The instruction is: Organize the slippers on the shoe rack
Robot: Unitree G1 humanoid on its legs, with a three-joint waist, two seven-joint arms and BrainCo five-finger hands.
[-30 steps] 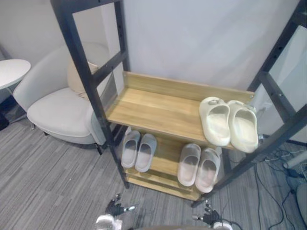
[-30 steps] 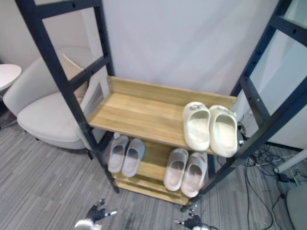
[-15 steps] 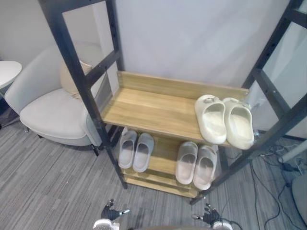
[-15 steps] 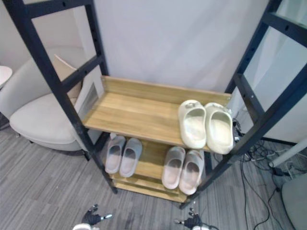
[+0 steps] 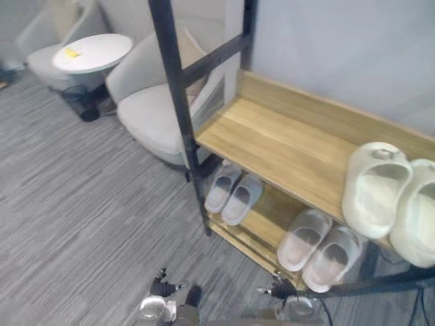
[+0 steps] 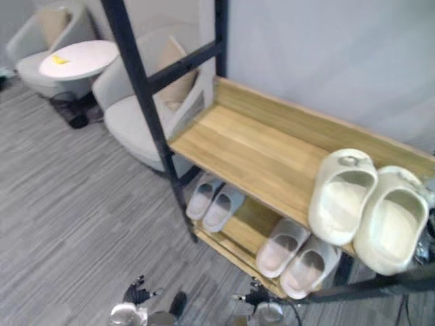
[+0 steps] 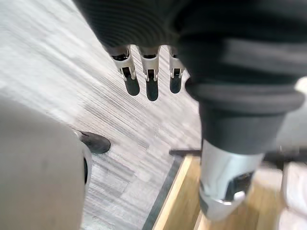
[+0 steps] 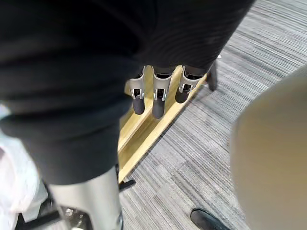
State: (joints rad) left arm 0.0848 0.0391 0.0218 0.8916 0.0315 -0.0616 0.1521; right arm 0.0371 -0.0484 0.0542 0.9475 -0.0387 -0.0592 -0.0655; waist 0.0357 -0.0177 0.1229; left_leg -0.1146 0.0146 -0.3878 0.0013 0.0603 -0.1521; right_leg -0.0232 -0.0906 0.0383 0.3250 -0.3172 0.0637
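A black-framed shoe rack has two wooden shelves. On the upper shelf a pair of cream slippers lies at the right end, side by side. The lower shelf holds a pale grey pair on the left and a pinkish-grey pair on the right. My left hand and right hand hang low over the carpet in front of the rack. In the left wrist view the fingers are straight and hold nothing. The right wrist view shows the same straight, empty fingers.
A white armchair with a beige cushion stands left of the rack, close to its side. A round white table with a small yellow item and another chair stand farther left. Grey carpet spreads to the left and front.
The whole picture has shifted, so the camera has turned left: the rack now sits at the right, with more carpet and the round table in sight. Slippers have kept their places, but both hands have moved.
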